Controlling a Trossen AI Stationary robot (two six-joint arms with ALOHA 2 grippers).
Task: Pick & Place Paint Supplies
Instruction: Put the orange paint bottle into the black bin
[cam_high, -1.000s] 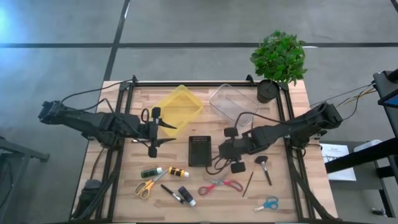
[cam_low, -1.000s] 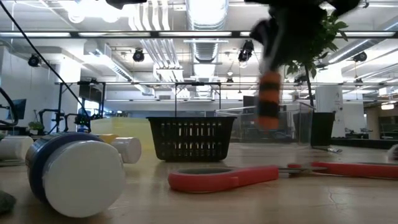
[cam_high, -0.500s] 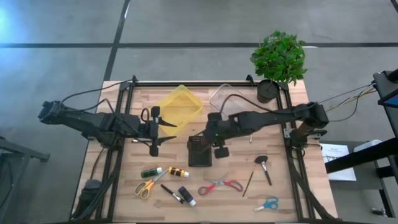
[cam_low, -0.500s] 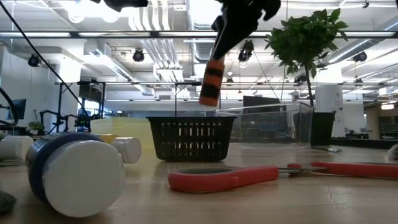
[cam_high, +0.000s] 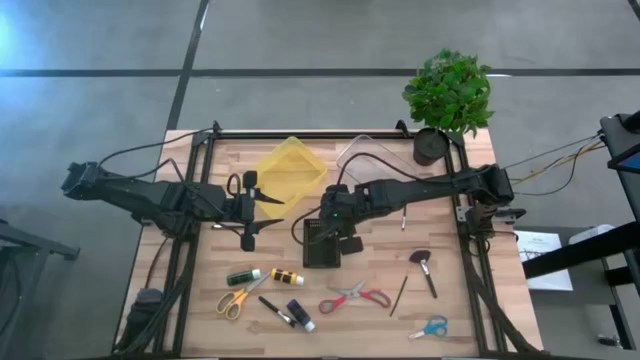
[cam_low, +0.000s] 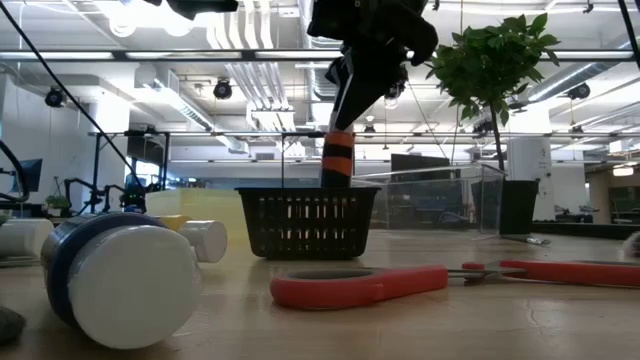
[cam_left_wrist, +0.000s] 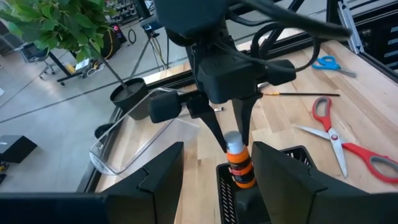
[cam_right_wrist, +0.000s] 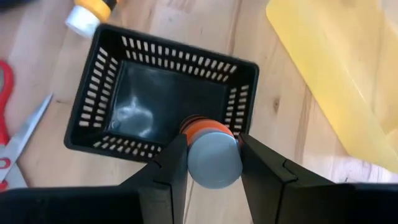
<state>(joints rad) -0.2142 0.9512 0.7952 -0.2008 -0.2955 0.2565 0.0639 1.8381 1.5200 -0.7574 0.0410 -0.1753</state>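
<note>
Left gripper (cam_high: 258, 212) idle, fingers spread, at 9 o'clock of black basket (cam_high: 320, 243). Right gripper (cam_high: 337, 222) clamps orange paint bottle (cam_low: 337, 160) near its cap, above basket's 12 o'clock rim. Bottle looks light, rigid, likely slick; cap-end hold suits.

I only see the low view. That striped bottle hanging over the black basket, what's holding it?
Observer: The right gripper, its fingers shut on the orange bottle.
Operator: Anything in the basket already?
Observer: No, the right wrist view shows the basket holding nothing.
Operator: And the other arm?
Observer: The left gripper hangs open beside the yellow tray.
</note>
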